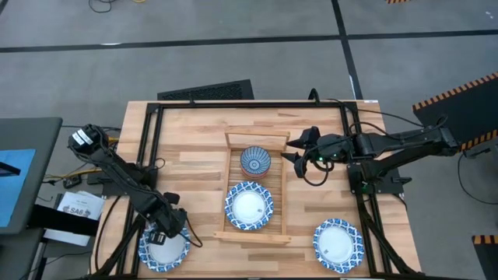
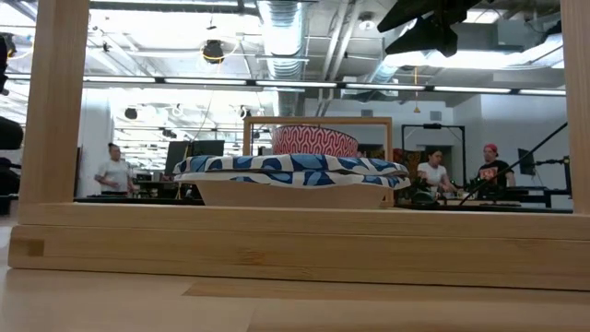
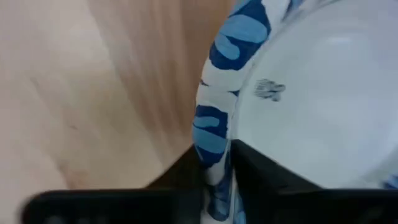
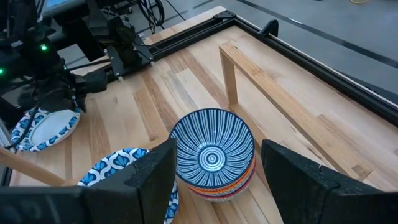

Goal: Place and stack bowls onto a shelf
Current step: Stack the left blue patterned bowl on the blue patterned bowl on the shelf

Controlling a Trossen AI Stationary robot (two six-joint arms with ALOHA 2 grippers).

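Note:
A wide blue-and-white bowl point(image 1: 163, 250) sits at the table's near left corner, with my left gripper point(image 1: 169, 224) shut on its rim. The light-wood slatted shelf point(image 1: 278, 204) lies mid-table. A second wide bowl point(image 1: 249, 206) rests on its slats. Behind that bowl stands a stack of small deep bowls point(image 4: 212, 157): dark-blue striped on top, orange and red beneath. My right gripper point(image 1: 294, 149) hovers open just right of that stack point(image 1: 255, 161), touching nothing. A third wide bowl point(image 1: 338, 243) lies on the table near the right front. My left gripper point(image 3: 217, 150) pinches the wide bowl's patterned rim point(image 3: 214, 127), one finger point(image 3: 261, 171) inside the white hollow and the other point(image 3: 183, 171) outside. The fingers slant down from the table's far-left side. Whether the bowl is off the table I cannot tell.
Black frame rails point(image 1: 148, 148) run along the table's left, far and right sides. The shelf's raised end rail point(image 4: 280, 93) stands just behind the small stack. Bare planks lie between shelf and left bowl. People and desks show in the room beyond the table in the low view.

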